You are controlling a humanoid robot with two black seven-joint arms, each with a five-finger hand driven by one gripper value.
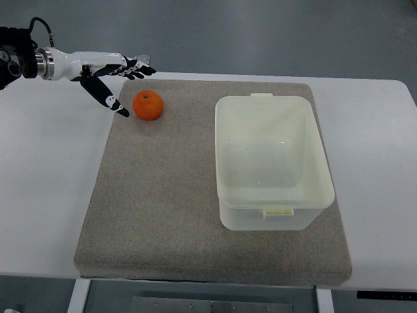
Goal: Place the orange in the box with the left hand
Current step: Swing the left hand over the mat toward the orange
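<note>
Orange fruit (148,105) just right of spread left robot hand (111,75).

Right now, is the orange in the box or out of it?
Out. The orange sits on the grey mat, left of the empty white box, beside the open left hand.

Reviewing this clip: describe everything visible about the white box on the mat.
The box is a white, slightly translucent plastic tub, rectangular with rounded corners and a thick rolled rim. Small tabs jut from the far and near rims. It stands upright with no lid, and nothing shows inside. It sits on the right half of the grey mat, well apart from the orange and the left hand. Only the mat touches it.
</note>
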